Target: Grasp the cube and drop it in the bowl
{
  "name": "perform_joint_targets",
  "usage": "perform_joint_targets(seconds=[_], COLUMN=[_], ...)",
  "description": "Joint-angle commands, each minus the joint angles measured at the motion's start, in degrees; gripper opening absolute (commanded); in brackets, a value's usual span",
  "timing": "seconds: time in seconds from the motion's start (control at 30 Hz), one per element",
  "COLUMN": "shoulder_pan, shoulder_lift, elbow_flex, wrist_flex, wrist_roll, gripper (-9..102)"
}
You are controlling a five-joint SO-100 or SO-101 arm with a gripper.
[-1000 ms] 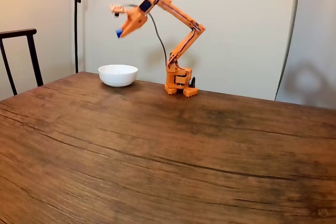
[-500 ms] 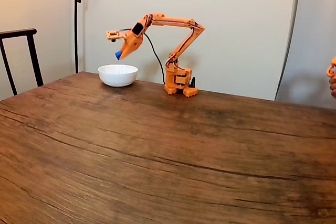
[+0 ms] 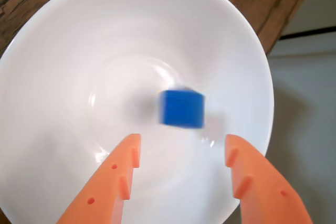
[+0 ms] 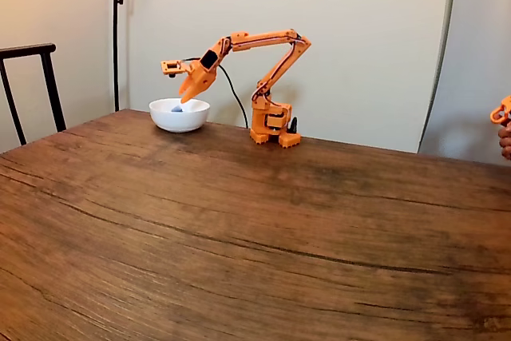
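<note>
Brown wooden table (image 4: 239, 237) fills the front of the fixed view, with the round white bowl (image 3: 63, 40) near its far edge. At the back stands the orange robot arm (image 4: 267, 77), by a pale wall (image 4: 359, 37). Its orange gripper (image 3: 181, 145) hangs over the bowl, fingers spread apart, holding nothing. The small bright-blue cube (image 3: 181, 108) looks blurry inside the bowl, near the middle, one flat face up. All its sides look equal.

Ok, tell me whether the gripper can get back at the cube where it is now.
Probably yes: the gripper hangs open right above the bowl, and the cube lies in its middle with nothing over it; only the bowl's sloping wall might crowd the fingers.
</note>
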Motion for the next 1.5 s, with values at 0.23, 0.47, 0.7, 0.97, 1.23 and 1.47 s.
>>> perform_joint_targets(seconds=[0.23,0.47,0.7,0.97,1.23,1.47], shoulder_pan=[-2.64,-10.02,-16.35,-29.18,-43.86,-58.71], shoulder_lift=[1.14,1.49,11.95,29.88,37.27,37.53], elbow_flex=[-5.54,-21.88,-33.05,-33.05,-33.13,-33.13], wrist_flex=[9.14,27.33,41.92,53.17,57.57,56.87], wrist_roll=[-0.53,-0.88,-7.47,-21.09,-25.31,-24.87], gripper=[16,3,0,0,0,0])
